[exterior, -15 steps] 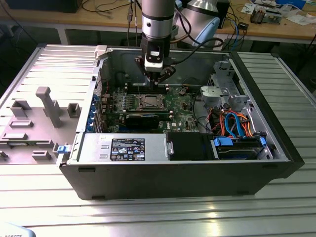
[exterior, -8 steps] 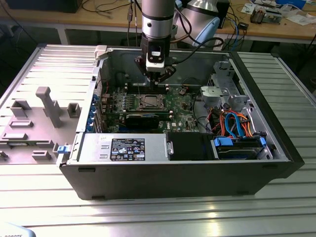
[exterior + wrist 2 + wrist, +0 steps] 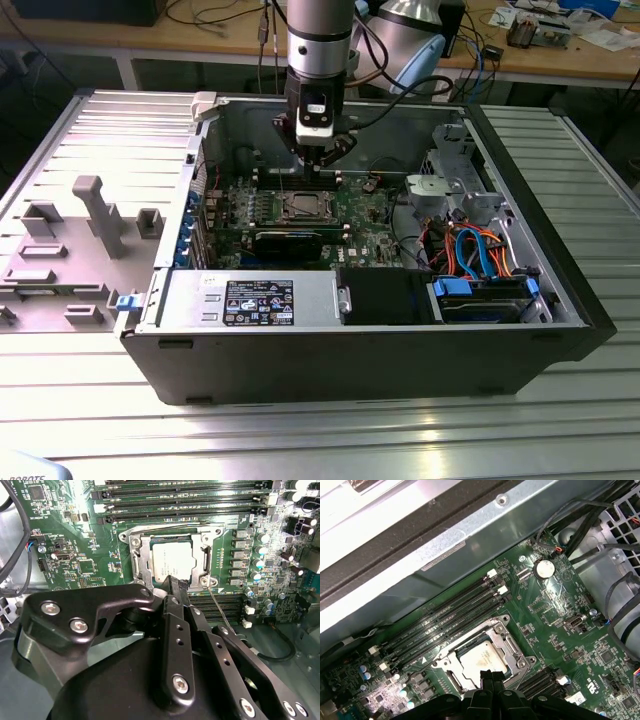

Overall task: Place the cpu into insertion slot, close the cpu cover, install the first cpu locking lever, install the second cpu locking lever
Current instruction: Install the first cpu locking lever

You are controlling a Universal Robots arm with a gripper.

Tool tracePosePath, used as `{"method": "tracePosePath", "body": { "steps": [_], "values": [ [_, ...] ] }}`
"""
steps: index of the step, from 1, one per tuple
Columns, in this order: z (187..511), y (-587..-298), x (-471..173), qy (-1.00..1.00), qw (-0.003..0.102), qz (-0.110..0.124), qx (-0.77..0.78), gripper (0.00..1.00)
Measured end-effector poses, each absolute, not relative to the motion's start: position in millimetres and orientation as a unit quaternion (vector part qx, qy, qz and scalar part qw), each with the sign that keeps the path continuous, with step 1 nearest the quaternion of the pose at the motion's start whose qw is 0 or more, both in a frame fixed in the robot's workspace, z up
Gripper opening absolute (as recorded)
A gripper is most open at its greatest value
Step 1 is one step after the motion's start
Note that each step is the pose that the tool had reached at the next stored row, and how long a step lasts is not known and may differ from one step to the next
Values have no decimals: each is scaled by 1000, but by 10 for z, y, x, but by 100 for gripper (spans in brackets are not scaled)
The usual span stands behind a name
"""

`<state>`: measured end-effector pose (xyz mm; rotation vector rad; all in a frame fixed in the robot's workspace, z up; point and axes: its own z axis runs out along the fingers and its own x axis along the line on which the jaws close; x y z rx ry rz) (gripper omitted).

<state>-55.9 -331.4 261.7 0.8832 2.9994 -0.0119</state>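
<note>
- Since the cpu [image 3: 172, 562] already lies flat in the insertion slot [image 3: 170, 530], its grey top shows through the cut-out of the cpu cover [image 3: 137, 562]; the cover lies down over its edges, so seating looks done
- the gripper [image 3: 177, 582] hangs low at the socket's edge; its fingers are pressed together with nothing seen between them, probably to make a narrow tip for pushing thin parts
- a thin wire lever [image 3: 216, 605] runs from the socket corner beside the fingers; whether it is latched I cannot tell
</note>
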Motion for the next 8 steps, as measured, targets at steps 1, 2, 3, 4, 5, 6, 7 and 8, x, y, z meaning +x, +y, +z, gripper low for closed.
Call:
{"method": "tracePosePath", "body": {
  "steps": [1,2,3,4,5,6,7,8],
  "values": [
    [2617,-3314,-559,959,7,-4,282,11],
    [2617,-3314,-559,960,7,-4,281,11],
    [2617,-3314,-559,960,7,-4,281,11],
    [2617,-3314,-559,960,7,-4,280,11],
    [2617,-3314,-559,960,7,-4,279,11],
    [2617,-3314,-559,960,7,-4,279,11],
    [2617,-3314,-559,960,7,-4,279,11],
    [2617,-3314,-559,960,7,-4,279,11]
  ]
}}
